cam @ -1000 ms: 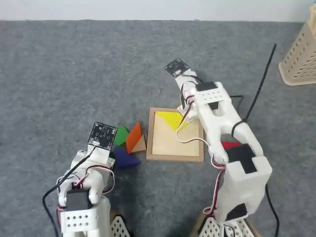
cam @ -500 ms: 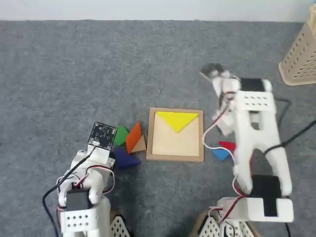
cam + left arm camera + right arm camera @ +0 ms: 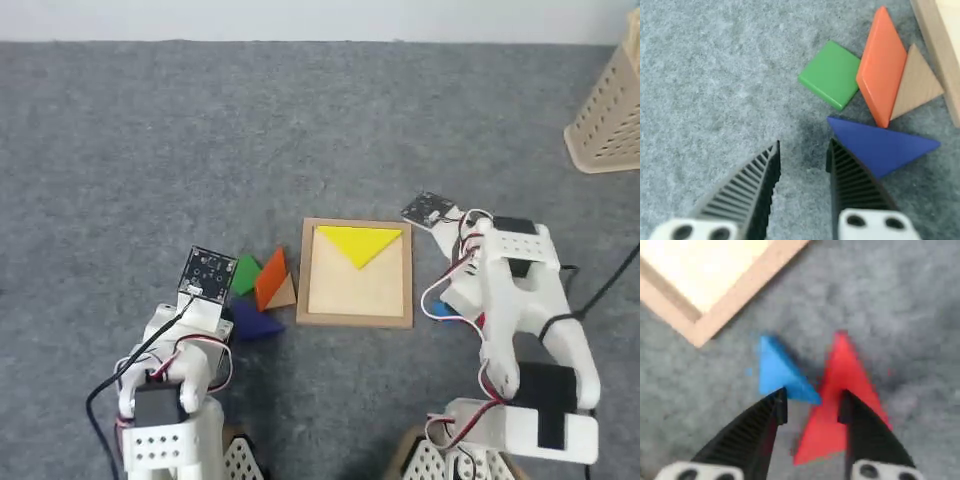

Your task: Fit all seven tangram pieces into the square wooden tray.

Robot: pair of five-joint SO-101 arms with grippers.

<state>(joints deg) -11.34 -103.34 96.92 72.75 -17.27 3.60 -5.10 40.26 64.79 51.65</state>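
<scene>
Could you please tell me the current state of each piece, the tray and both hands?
Wooden tray: holds one piece, rest bare.
Yellow triangle: seated in tray.
Green square: loose on mat.
Orange parallelogram: loose, against tan triangle.
Tan triangle: loose, beside tray.
Dark blue triangle: loose on mat.
Light blue triangle: loose on mat.
Red triangle: loose on mat.
Left hand: open, empty.
Right hand: open, empty.

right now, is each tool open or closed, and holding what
Left tool: open, holding nothing.
Right tool: open, holding nothing.
</scene>
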